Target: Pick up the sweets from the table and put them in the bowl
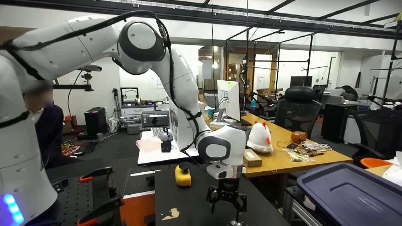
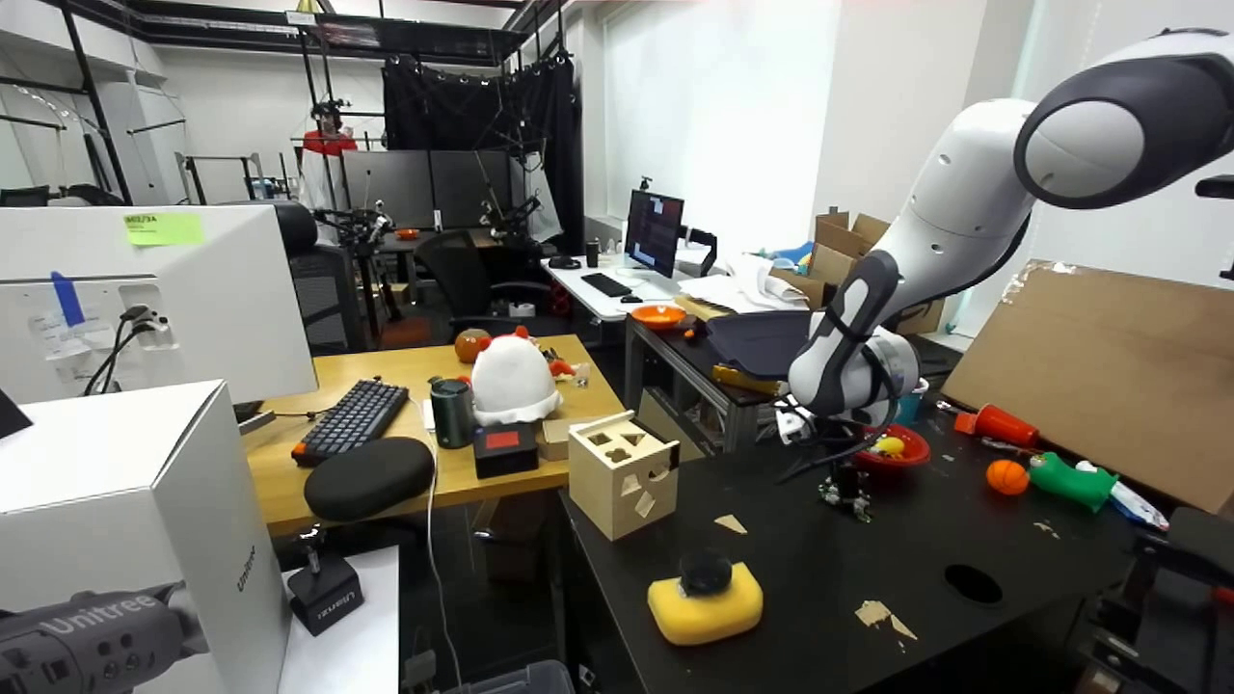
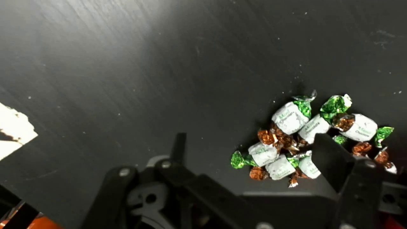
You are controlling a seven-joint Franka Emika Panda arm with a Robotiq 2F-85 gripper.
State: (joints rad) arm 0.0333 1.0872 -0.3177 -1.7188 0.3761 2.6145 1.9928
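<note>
Several sweets in white, green and brown wrappers lie in a cluster on the black table [image 3: 127, 95]. In the wrist view the sweets [image 3: 290, 118] are at right of centre; they also show at the bottom edge of an exterior view [image 1: 236, 223] and under the gripper in an exterior view [image 2: 848, 497]. My gripper [image 3: 251, 136] is open and empty above them; its right finger hides part of the cluster, its left finger is over bare table. The open fingers also show in an exterior view [image 1: 225, 213]. A red bowl [image 2: 892, 464] holding yellow items stands behind the gripper.
A yellow object with a black top [image 2: 709, 612] and a wooden shape box [image 2: 622, 477] stand on the table. A red cup [image 2: 1003, 424], orange ball [image 2: 1008, 477] and green item [image 2: 1072, 482] lie beyond the bowl, before a cardboard sheet [image 2: 1099, 376]. The tabletop has a round hole [image 2: 974, 584].
</note>
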